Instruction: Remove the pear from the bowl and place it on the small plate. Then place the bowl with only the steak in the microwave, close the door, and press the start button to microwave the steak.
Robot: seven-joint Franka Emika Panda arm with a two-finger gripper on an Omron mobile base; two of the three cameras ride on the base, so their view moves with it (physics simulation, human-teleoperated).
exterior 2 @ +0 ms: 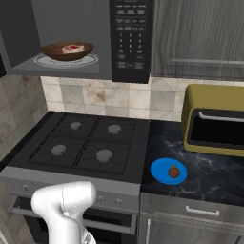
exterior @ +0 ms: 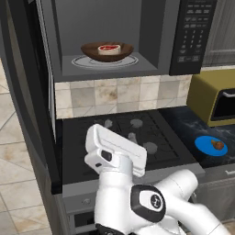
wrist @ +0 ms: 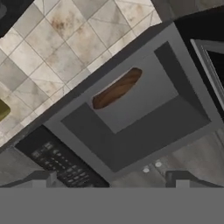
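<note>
Fingers [wrist: 43,178] stand apart and hold nothing, the gripper [wrist: 111,181] aimed up at the microwave [exterior: 151,36] from well below. The bowl [exterior: 107,50] with the steak [exterior: 109,47] sits inside the microwave; the pear [exterior 2: 174,171] rests on the small plate [exterior 2: 161,167], below the microwave's right side. Step in hand is likely closing the door [exterior: 27,92], seemingly swung wide at the microwave's left: next the arm must reach that panel and push it shut.
</note>
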